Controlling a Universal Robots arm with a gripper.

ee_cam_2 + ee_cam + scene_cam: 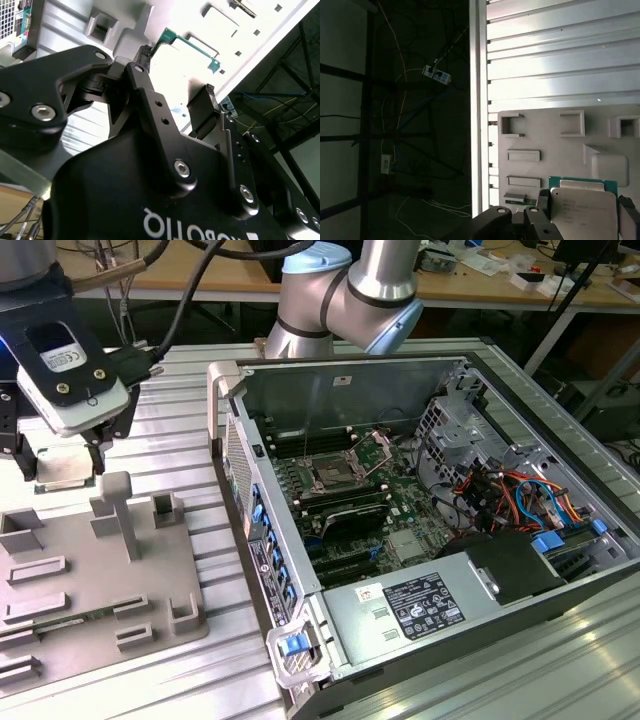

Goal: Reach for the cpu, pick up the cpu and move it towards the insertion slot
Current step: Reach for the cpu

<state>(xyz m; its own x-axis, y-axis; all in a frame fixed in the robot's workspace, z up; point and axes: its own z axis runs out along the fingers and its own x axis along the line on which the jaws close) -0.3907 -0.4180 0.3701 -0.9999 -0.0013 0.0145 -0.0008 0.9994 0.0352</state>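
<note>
The grey tray [95,565] lies at the lower left on the table [175,425]. Just behind it, at the upper left, the hand [60,464] pinches the cpu [62,480] by two sides. The insertion slot [330,477] sits well apart, mid-frame, inside the open computer [340,390].

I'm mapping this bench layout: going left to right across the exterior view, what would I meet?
Silvery-topped flat square cpu → metal-framed square insertion slot → bundle of red and blue cables.
</note>
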